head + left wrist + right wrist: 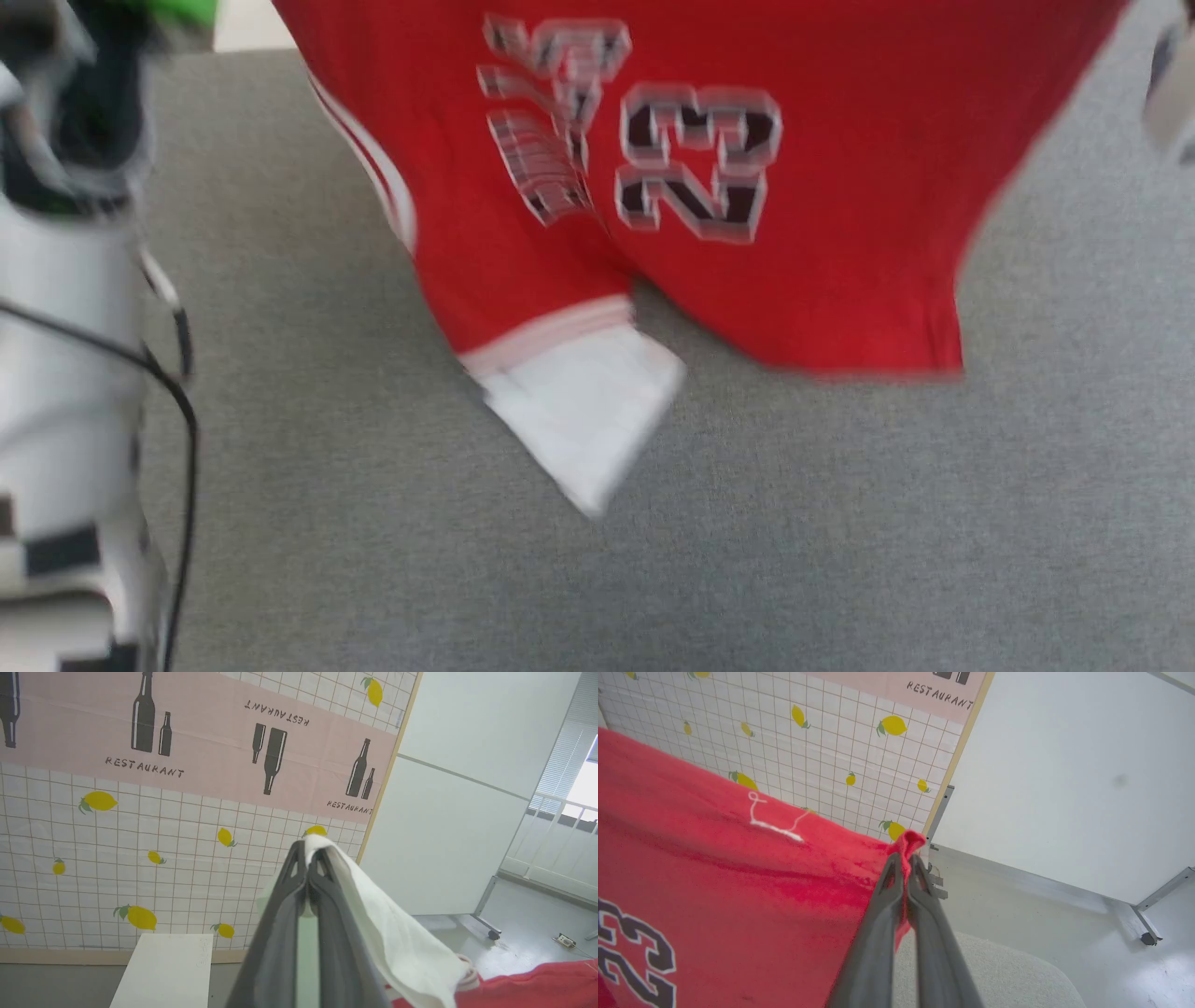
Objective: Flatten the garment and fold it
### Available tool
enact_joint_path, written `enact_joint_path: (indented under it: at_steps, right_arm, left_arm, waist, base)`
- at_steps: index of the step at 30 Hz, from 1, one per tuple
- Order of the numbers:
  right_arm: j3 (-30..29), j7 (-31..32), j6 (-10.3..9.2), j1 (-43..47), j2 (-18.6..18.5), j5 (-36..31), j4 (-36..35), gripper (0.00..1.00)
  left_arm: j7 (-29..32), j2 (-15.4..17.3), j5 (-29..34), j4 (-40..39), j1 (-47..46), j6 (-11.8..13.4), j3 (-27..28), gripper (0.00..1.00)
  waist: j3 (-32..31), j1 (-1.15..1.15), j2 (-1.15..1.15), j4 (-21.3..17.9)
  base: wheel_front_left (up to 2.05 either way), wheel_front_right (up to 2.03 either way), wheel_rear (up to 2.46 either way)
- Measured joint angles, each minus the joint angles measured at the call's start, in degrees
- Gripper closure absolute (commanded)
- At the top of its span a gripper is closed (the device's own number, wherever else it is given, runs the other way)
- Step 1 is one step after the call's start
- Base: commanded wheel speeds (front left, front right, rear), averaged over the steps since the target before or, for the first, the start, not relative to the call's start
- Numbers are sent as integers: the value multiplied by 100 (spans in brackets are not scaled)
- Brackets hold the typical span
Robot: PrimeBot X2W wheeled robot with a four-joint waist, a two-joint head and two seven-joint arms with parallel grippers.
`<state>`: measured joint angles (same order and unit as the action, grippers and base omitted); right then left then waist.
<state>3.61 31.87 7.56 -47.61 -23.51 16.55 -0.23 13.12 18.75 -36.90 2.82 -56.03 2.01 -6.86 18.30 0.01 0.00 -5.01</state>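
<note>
- The garment [840, 187] hangs in the air above the grey bench [373, 560], held up by both hands, with its number print [695, 159] facing the head camera. That view is blurred, so I cannot tell whether the lowest cloth touches the bench.
- The left hand [308, 854] is clamped on a white sleeve [397, 938], which drapes over one finger. The right hand [903, 858] is pinched tight on a small bunched tip of the red body cloth.
- The step in hand looks like stretching the shirt out in the air, ready to lay it flat.
- To do it well, draw the hands apart evenly until the top edge runs straight. Go gently, because the right hand's bite looks small and could slip.
- The other sleeve [588, 411] dangles below the red body. Lower the hanging end first, then drag lightly so this sleeve spreads out rather than being trapped underneath.
- Bring both gripped points down level, or the shirt is likely to land skewed and wrinkled.
</note>
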Motion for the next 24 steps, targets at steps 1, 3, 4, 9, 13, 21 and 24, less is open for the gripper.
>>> enact_joint_path:
  at_steps: [1, 3, 4, 9, 13, 21, 24]
  right_arm:
    - [100, -4, 0, -314, -3, -38, 158, 100]
    - [248, -14, 1, -865, -12, -155, 452, 100]
    - [297, -58, 0, -1139, -12, -232, 611, 100]
    - [312, -531, 1, -2209, 103, -723, 1210, 100]
    - [194, -1017, 1, -2863, 327, -1283, 1524, 100]
    - [230, -1837, 2, -2871, 570, -1803, 2140, 100]
    - [344, -2028, 2, -2446, 569, -1725, 2447, 100]
  left_arm:
    - [-44, 7, 35, 138, -302, 1, 10, 100]
    - [-174, 23, 163, 407, -873, 5, 15, 100]
    - [-274, 46, 294, 544, -1179, 1, 0, 100]
    - [-1048, 113, 779, 1133, -2393, 7, -19, 100]
    - [-1952, 107, 1014, 1436, -3086, 103, 149, 100]
    - [-2685, 214, 1385, 2146, -2823, -110, 10, 100]
    - [-2686, 302, 1467, 2575, -2208, -241, -186, 100]
  waist:
    - [102, 0, 0, -18]
    - [290, 0, 0, -49]
    - [393, 0, 0, -65]
    - [844, 1, 0, -117]
    - [1152, 1, 0, -148]
    - [1356, 0, 0, -129]
    - [1274, 0, 0, -74]
  base:
    - [0, 0, 0]
    - [0, 0, 0]
    - [0, 0, 0]
    - [0, 0, 0]
    - [0, 0, 0]
    - [0, 0, 0]
    - [0, 0, 0]
